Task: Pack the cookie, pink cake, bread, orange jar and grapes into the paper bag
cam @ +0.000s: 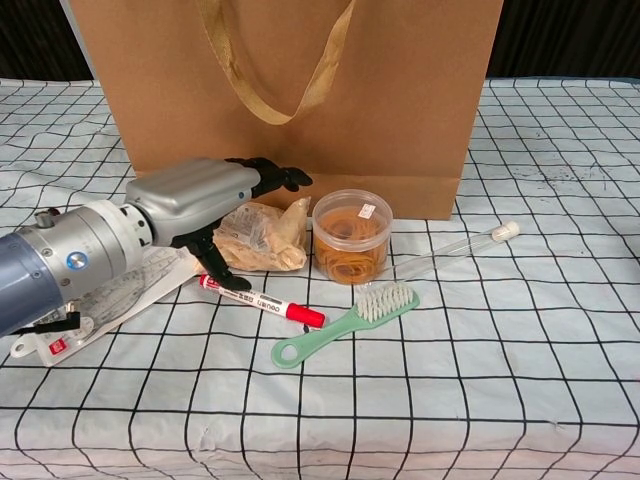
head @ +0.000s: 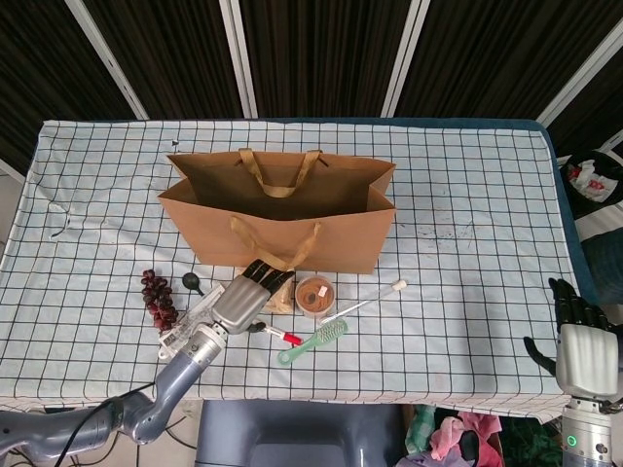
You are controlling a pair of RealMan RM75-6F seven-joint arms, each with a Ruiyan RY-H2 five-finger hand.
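The counter (head: 467, 243) lies bare to the right of the paper bag (head: 282, 209), which stands open-topped near its middle. The left hand (cam: 195, 200) hovers over the bread (cam: 265, 240), fingers (cam: 275, 175) spread and holding nothing, hiding part of the packet. The orange jar (cam: 352, 235) sits just beside it. The grapes (head: 156, 297) lie well left. The right hand (head: 582, 345) hangs off the counter's corner, fingers apart.
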